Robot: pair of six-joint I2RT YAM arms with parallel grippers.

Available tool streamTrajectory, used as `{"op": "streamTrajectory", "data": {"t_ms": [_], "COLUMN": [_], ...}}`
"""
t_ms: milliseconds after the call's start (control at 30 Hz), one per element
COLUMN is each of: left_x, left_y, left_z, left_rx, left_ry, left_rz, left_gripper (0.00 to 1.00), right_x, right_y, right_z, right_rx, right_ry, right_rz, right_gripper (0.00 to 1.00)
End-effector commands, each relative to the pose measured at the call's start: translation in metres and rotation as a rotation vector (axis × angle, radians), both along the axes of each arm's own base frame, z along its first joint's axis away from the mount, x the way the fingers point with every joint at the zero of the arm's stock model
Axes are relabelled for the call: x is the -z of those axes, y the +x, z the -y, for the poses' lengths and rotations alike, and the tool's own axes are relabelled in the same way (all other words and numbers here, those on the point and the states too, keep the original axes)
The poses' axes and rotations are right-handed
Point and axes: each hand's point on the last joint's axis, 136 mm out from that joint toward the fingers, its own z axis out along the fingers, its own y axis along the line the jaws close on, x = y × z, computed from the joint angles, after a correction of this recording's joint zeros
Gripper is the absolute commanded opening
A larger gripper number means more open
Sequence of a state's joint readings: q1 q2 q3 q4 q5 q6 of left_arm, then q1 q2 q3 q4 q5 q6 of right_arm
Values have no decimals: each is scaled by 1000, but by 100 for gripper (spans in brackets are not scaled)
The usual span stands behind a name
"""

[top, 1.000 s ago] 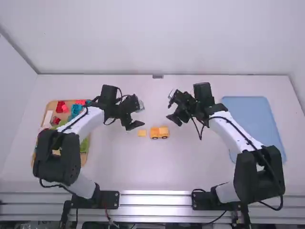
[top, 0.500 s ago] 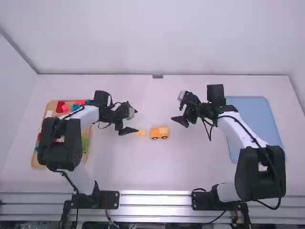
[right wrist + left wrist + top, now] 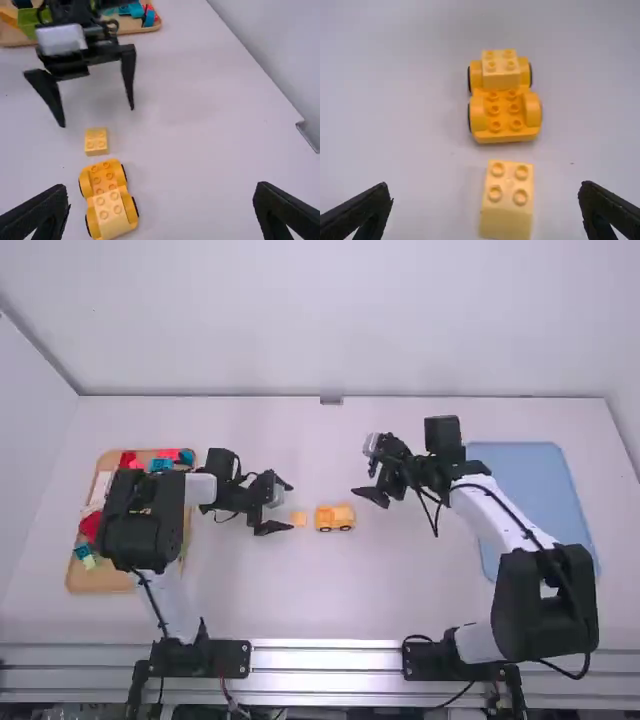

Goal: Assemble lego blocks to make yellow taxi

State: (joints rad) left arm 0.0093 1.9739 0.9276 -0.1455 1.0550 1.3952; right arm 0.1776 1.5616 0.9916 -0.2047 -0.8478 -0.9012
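In the middle of the frame, in the high view, a yellow car base [image 3: 322, 522] is seen on the white table [image 3: 330, 590]. On its right part a light yellow block [image 3: 344, 513] is mounted, and the studs of the other part are left exposed. Just beside the car base, on its left, a loose yellow block [image 3: 507, 200] is seen (four studs are counted on its top).

The left gripper [image 3: 291, 506] is placed near this loose block, left of the middle; its fingers are spread wide, and nothing is pinched between them. The right gripper [image 3: 361, 483] is held above and to the right of the car base, with its fingers also spread and nothing gripped.

At the left of the frame, a wooden tray [image 3: 97, 582] is partly covered by the left arm; red and teal blocks [image 3: 161, 465] are contained in it. At the right, a blue tray [image 3: 525, 490] is seen.
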Motion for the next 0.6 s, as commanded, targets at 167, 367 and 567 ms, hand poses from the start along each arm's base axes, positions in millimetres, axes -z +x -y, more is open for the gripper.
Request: {"op": "streamTrajectory", "data": {"t_ms": [167, 367, 567], "left_x": [27, 30, 30], "left_y": [-19, -20, -14], "left_z": [8, 10, 13], "left_rx": [15, 23, -15], "left_ry": [-56, -55, -55], "left_rz": [-65, -45, -81], "left_gripper": [99, 95, 81], "right_x": [7, 8, 7], "right_y": [-2, -3, -4], "right_z": [-12, -13, -14], "right_rx": [-15, -19, -24], "right_ry": [-53, -58, -52], "right_rz": [31, 35, 33], "right_gripper": [98, 98, 98]}}
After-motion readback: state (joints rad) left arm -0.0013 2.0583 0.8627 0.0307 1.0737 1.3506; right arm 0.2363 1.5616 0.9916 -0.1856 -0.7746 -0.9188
